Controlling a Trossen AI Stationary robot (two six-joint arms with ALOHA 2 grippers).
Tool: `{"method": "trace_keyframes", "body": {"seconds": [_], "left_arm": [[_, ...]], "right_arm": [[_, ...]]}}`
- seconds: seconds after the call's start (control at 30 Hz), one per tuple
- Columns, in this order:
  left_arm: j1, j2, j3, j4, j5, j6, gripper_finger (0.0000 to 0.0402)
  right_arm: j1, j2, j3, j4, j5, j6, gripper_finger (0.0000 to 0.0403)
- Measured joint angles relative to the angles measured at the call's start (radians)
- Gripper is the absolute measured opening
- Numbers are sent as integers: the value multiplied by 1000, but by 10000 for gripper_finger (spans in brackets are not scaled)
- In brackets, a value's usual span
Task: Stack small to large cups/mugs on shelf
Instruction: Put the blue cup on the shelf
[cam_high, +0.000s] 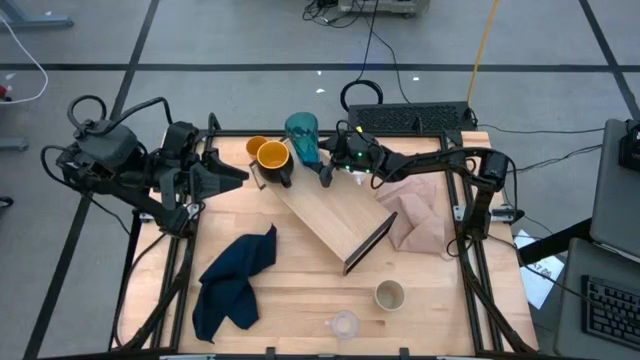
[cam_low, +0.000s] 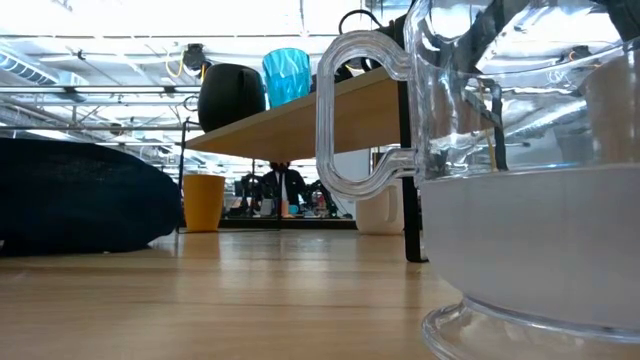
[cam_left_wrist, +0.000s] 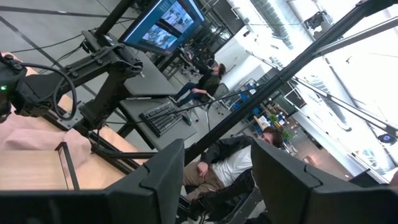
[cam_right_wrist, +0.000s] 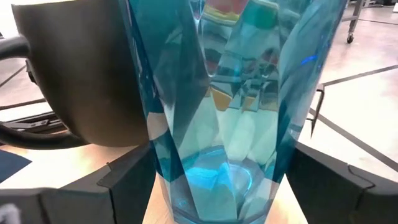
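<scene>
Dark blue cloth (cam_high: 235, 282) and pinkish-beige cloth (cam_high: 418, 222) on table (cam_high: 290, 290)

**No readable writing in any view**

Nothing in these pictures can be read as text, a label, a brand, a number or a sign. The teal tumbler (cam_right_wrist: 224, 106), the dark-sided mug (cam_right_wrist: 81, 68) beside it and the clear mug (cam_low: 480, 150) carry no print that shows. The shelf (cam_high: 335, 215) is plain wood with no marking. A monitor (cam_left_wrist: 165, 25) in the room beyond the worktop shows bright windows, but whatever they hold is too small to make out. The keyboard (cam_left_wrist: 163, 117) below it has keys whose legends cannot be told.
</scene>
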Motion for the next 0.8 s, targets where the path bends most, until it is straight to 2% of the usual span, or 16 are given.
{"method": "trace_keyframes", "body": {"seconds": [0.8], "left_arm": [[0, 0, 0, 0, 2, -6, 186]], "right_arm": [[5, 1, 0, 4, -1, -23, 318]]}}
